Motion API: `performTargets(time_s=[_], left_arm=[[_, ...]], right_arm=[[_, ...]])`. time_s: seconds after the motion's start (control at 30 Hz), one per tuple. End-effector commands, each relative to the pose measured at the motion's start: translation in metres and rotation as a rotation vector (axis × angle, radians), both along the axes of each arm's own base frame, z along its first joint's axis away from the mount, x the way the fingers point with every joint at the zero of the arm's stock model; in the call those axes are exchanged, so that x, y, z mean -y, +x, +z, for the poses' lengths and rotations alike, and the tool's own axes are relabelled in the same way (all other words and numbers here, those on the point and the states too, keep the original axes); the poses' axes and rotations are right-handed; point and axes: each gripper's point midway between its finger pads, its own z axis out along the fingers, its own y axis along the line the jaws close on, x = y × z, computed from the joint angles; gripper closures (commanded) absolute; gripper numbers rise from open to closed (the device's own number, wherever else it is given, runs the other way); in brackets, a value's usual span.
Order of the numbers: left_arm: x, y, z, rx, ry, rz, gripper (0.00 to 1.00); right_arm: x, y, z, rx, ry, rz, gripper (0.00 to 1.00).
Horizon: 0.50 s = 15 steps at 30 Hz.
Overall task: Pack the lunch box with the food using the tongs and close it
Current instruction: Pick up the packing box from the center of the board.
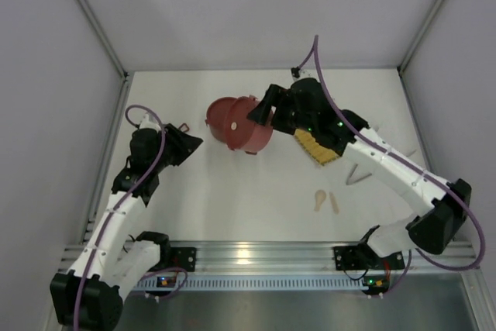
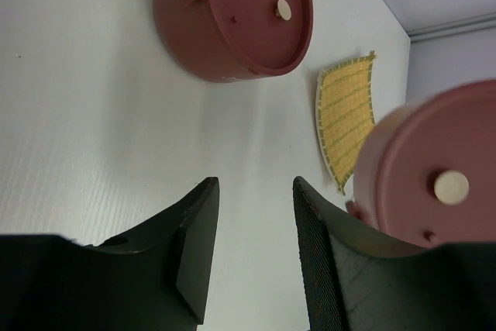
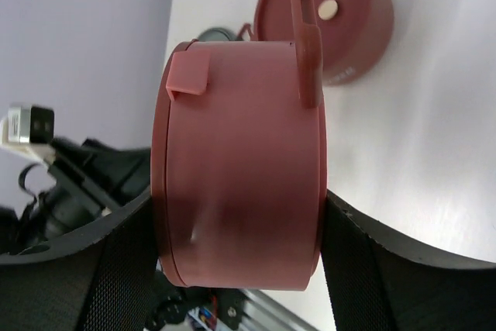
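Note:
My right gripper (image 3: 240, 201) is shut on one dark-red tier of the lunch box (image 3: 244, 168), held on its side with a pad against each flat end. In the top view this tier (image 1: 254, 137) hangs at the right gripper (image 1: 260, 112). A second tier (image 1: 223, 117) lies just left of it on the table, flat face with a cream dot (image 2: 284, 10) showing. My left gripper (image 2: 252, 185) stands open and empty, well above the bare table (image 1: 194, 143), short of both tiers. The thin silver tongs (image 1: 358, 176) lie right of centre. No food is in view.
A yellow woven mat (image 1: 316, 148) lies partly under my right arm and shows behind the held tier (image 2: 347, 114). Two small beige sticks (image 1: 325, 201) rest near the front. Grey walls enclose the table on three sides.

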Motion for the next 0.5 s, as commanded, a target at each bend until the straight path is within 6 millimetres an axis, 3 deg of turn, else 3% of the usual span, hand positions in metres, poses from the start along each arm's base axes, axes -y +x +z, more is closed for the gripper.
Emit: performTargets(time_s=[0.0, 0.07, 0.1, 0.13, 0.17, 0.23, 0.47], left_arm=[[-0.004, 0.006, 0.039, 0.1, -0.017, 0.034, 0.52], [-0.005, 0.007, 0.051, 0.128, -0.01, 0.038, 0.51], [-0.006, 0.008, 0.055, 0.134, -0.007, 0.04, 0.51], [-0.006, 0.009, 0.058, 0.134, -0.001, 0.04, 0.51], [-0.008, 0.01, 0.065, 0.148, 0.008, 0.046, 0.51], [-0.009, 0.013, 0.068, 0.15, 0.016, 0.051, 0.51], [-0.009, 0.023, 0.081, 0.17, 0.017, 0.064, 0.51]], right_arm=[[-0.047, 0.038, 0.075, 0.164, 0.29, 0.139, 1.0], [-0.054, 0.057, 0.086, 0.173, 0.362, 0.169, 1.0], [-0.063, 0.069, 0.081, 0.161, 0.382, 0.18, 1.0], [-0.067, 0.077, 0.095, 0.202, 0.436, 0.199, 1.0], [-0.075, 0.087, 0.09, 0.166, 0.472, 0.228, 1.0], [-0.08, 0.097, 0.103, 0.189, 0.552, 0.273, 1.0], [-0.086, 0.143, 0.094, 0.141, 0.714, 0.292, 1.0]])
